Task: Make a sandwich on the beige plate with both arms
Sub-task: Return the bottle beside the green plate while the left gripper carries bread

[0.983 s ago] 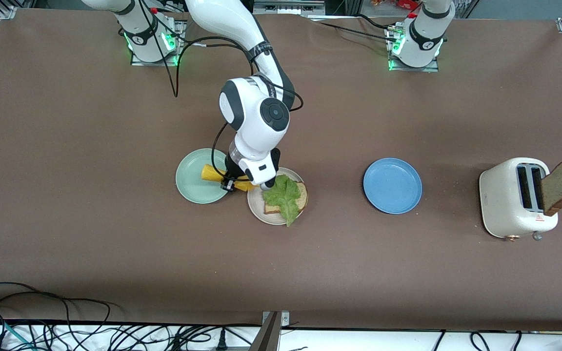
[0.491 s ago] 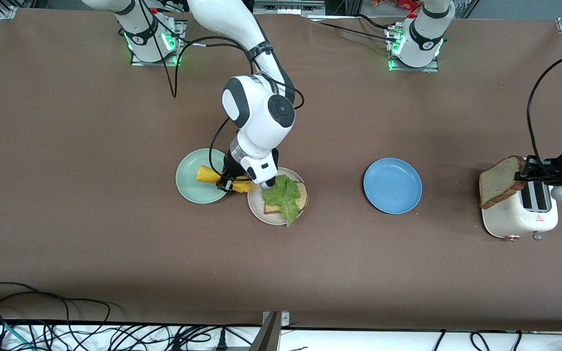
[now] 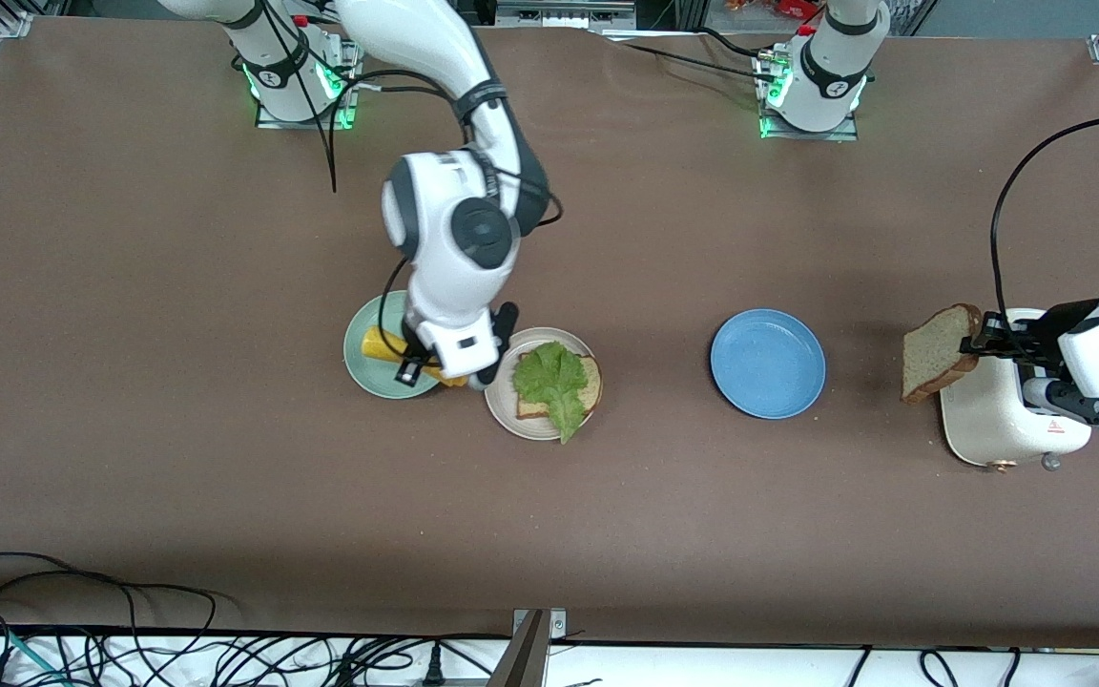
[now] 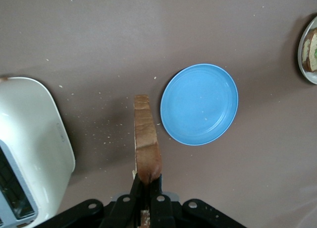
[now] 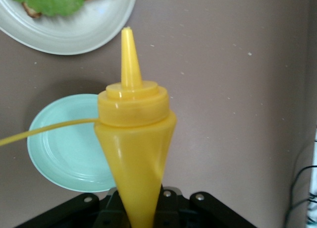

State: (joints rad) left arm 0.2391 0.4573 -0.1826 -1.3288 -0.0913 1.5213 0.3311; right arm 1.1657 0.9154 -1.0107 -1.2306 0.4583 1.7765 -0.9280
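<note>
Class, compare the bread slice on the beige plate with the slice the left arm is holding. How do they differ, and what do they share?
The plate slice lies flat on the beige plate; the held slice hangs edge-up in the left end effector, beside the toaster. The plate slice is covered by lettuce; the held slice is bare. Both are brown bread with darker crust.

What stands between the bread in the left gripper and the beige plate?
Only the blue plate lies flat between the bread in the left gripper and the beige plate; the right gripper hovers beside it.
</note>
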